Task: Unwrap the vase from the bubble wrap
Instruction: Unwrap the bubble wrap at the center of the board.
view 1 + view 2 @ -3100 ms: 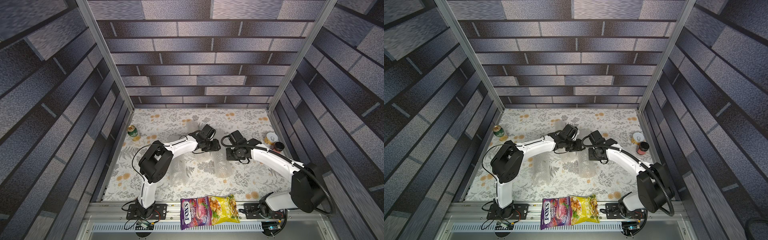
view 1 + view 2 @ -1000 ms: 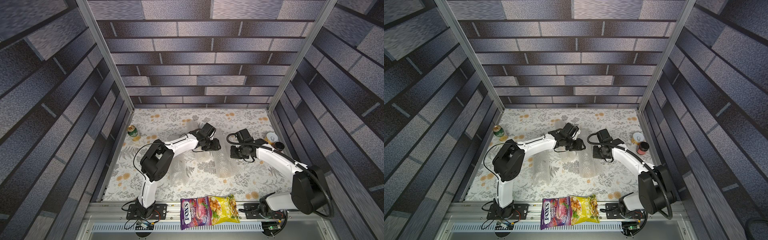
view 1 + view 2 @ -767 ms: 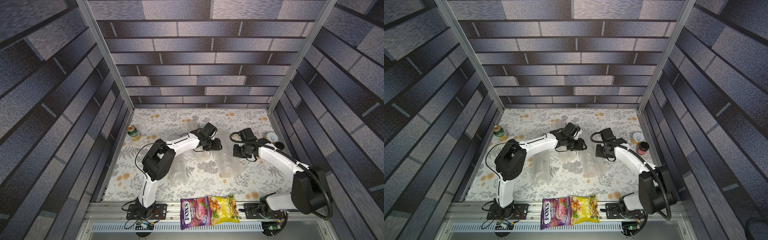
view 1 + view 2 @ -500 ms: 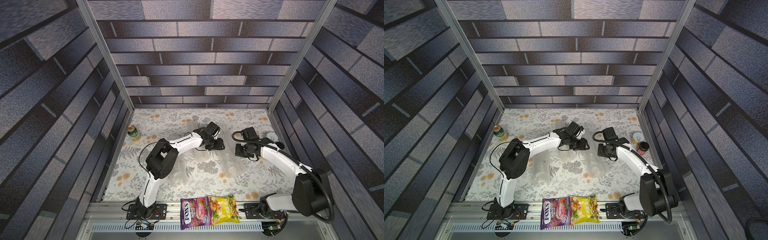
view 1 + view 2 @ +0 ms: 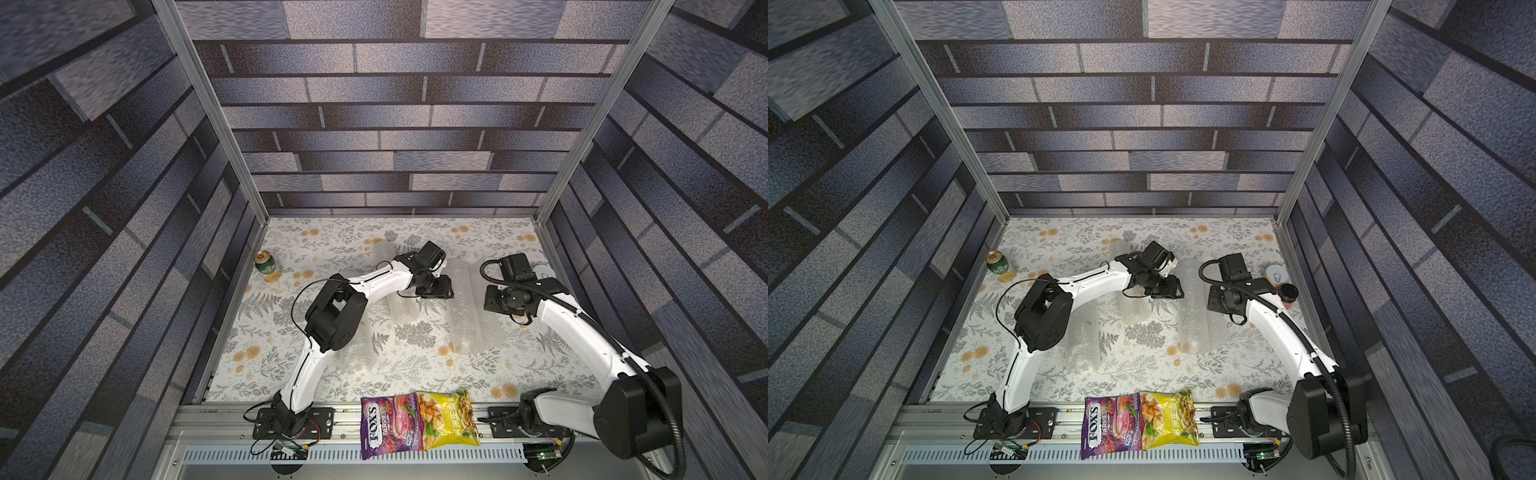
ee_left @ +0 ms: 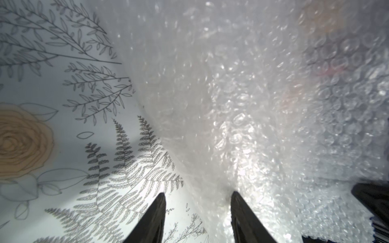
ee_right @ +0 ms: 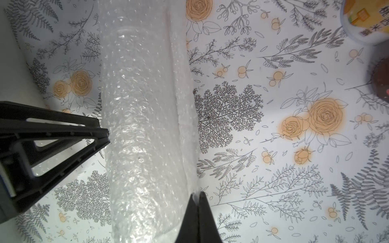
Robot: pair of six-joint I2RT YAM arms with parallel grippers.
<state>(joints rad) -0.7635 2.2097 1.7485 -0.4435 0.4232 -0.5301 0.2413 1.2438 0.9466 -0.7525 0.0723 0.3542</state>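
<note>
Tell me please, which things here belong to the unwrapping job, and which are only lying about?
Job: bubble wrap roll, pinched by right gripper; the vase does not show.
Lying about: green can, purple candy bag, yellow snack bag, white can, dark jar, second wrap roll, third wrap roll.

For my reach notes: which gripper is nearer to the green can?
Left. The left gripper is mid-table, to the right of the can. The right gripper is farther right, beyond the wrap roll between them.

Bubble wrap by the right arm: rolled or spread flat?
Rolled: the bubble wrap forms a tube, its loose edge pinched by the right end effector.
</note>
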